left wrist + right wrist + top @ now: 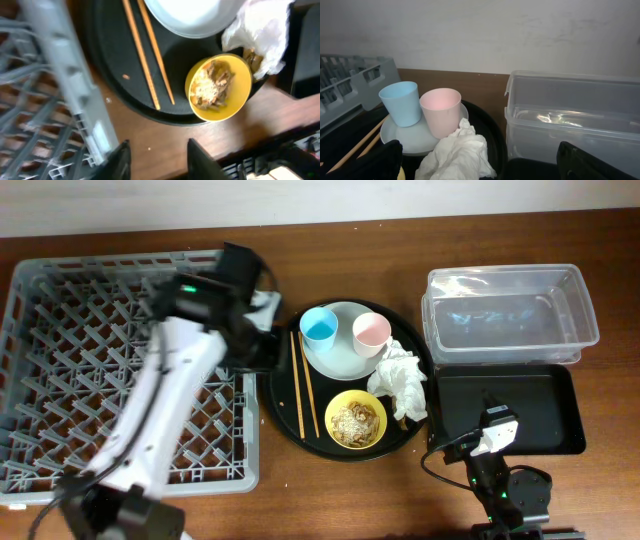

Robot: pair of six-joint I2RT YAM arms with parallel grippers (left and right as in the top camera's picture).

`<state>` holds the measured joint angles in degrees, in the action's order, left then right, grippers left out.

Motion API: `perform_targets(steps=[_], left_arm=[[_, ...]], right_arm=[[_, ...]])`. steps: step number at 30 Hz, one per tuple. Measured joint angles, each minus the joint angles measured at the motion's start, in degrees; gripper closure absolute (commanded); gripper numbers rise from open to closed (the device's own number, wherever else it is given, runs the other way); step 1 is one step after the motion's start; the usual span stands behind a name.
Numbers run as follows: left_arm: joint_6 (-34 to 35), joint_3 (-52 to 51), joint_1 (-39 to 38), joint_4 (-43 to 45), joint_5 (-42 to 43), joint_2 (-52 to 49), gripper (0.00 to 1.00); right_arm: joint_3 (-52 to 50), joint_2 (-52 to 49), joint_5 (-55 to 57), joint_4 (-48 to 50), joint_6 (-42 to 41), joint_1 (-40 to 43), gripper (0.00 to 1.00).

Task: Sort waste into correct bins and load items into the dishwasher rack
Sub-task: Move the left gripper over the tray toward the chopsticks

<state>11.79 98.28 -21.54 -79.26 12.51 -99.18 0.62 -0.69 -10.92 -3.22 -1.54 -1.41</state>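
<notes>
Beside the rack [100, 268], left fingers [121, 161] part-spread and empty, right fingers [600, 162] spread wide

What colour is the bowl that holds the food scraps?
Yellow. The bowl shows best in the left wrist view.

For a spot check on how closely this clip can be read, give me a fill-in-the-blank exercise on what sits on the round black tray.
1. The blue cup and the pink cup both stand on the ____.
2. The food scraps lie in the ____ bowl.
3. The chopsticks lie on the round black ____.
Missing words: plate; yellow; tray.
</notes>
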Motion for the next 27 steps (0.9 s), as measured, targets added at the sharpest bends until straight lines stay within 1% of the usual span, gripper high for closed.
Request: perform_targets(steps=[1,2,4,6,10,11,15,19,22,24,27], left_arm=[[0.3,-1.4,-1.3,1.4,-0.1,-0.7,0.62],[0.5,-3.1,-2.7,3.6,-0.5,-1.4,0.66],[1.1,-5.3,-4.2,5.9,-0.6,-2.2,0.69],[2.4,-7.2,-5.3,8.1,-1.4,-3.0,0.69],[7.4,-8.4,-6.6,9.0,-5.0,-4.7,0.69],[9.8,-8.7,-7.1,9.7,-7.3,-5.5,0.68],[14.1,-9.3,-9.4,12.3,-13.5,-7.2,0.68],[16.0,-9.5,-10.8,15.6,-16.5,-9.8,0.69],[16.4,-9.6,-10.7,15.7,-17.4,-11.6,0.70],[16.6,-9.6,-10.5,16.1,-17.6,-12.7,0.72],[16.8,-9.6,-10.4,17.5,-17.7,-13.8,0.73]], right_arm=[[0.0,0.0,0.0,0.0,0.0,0.0,0.02],[0.0,0.0,0.0,0.0,0.0,0.0,0.02],[0.0,0.0,0.0,0.0,0.0,0.0,0.02],[0.0,0.0,0.0,0.0,0.0,0.0,0.01],[0.0,0.0,0.0,0.0,0.0,0.0,0.02],[0.0,0.0,0.0,0.0,0.0,0.0,0.02],[0.0,0.0,0.0,0.0,-0.1,0.0,0.02],[0.0,0.0,0.0,0.0,0.0,0.0,0.02],[0.0,0.0,0.0,0.0,0.0,0.0,0.02],[0.0,0.0,0.0,0.0,0.0,0.0,0.02],[0.0,0.0,0.0,0.0,0.0,0.0,0.02]])
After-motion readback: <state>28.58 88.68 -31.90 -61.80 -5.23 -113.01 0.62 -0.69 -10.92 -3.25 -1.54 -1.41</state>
